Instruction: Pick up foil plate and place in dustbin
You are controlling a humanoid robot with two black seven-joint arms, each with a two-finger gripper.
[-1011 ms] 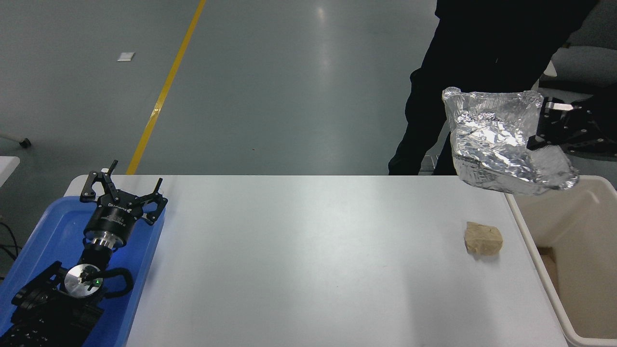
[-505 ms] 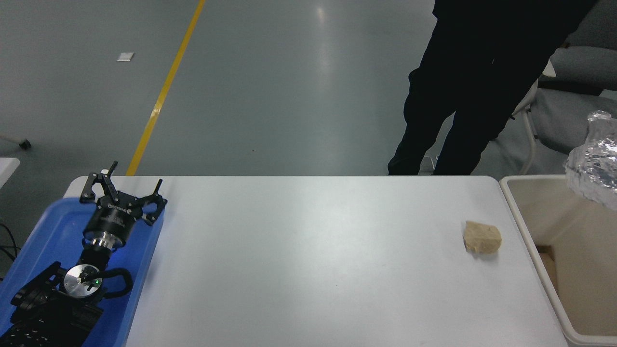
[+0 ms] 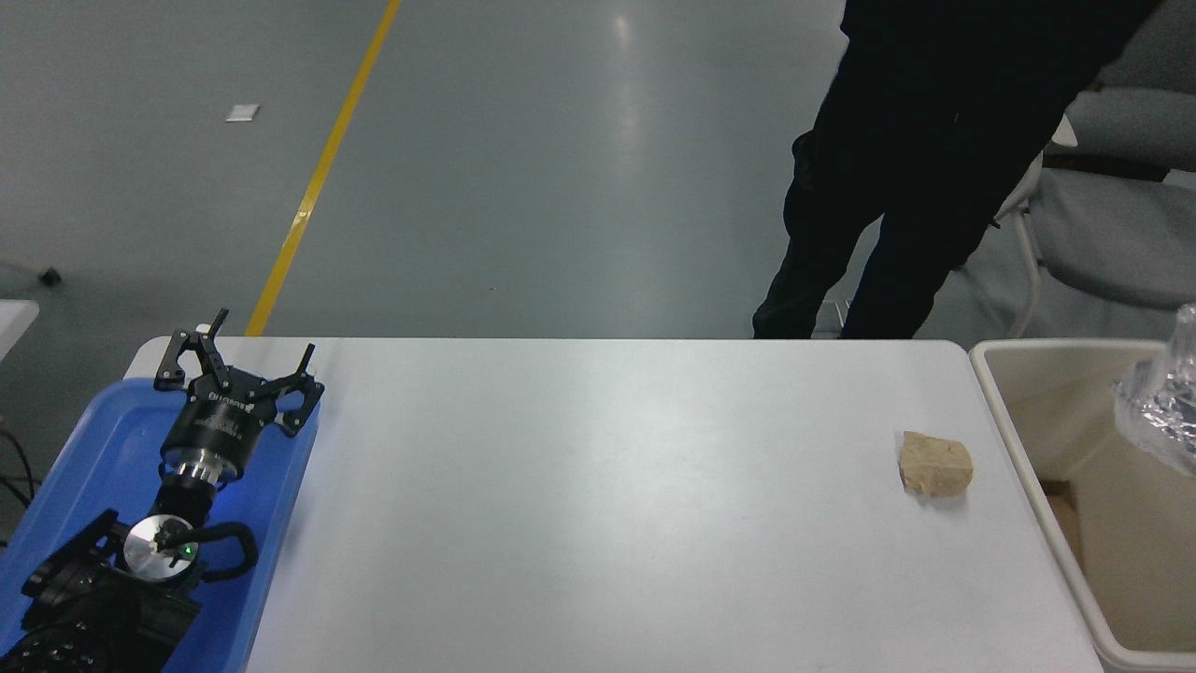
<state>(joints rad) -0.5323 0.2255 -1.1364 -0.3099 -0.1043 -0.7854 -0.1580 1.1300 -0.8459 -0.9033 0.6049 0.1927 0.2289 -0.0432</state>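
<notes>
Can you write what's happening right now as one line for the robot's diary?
foil plate: over dustbin, at picture's right edge | right tool: out of view | left tool: parked, open, over blue tray | paper lump: on table

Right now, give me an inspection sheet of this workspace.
Surface: white table, mostly bare.
Job's things: foil plate partly visible at right edge, over the dustbin; dustbin beside table's right end.
Clutter: tan paper lump near the dustbin; blue tray at left.
Grippers: left gripper open, parked over the tray; right not in view.
Cables: dark cable at left edge.
Surroundings: person standing beyond the table; chair; yellow floor line.
</notes>
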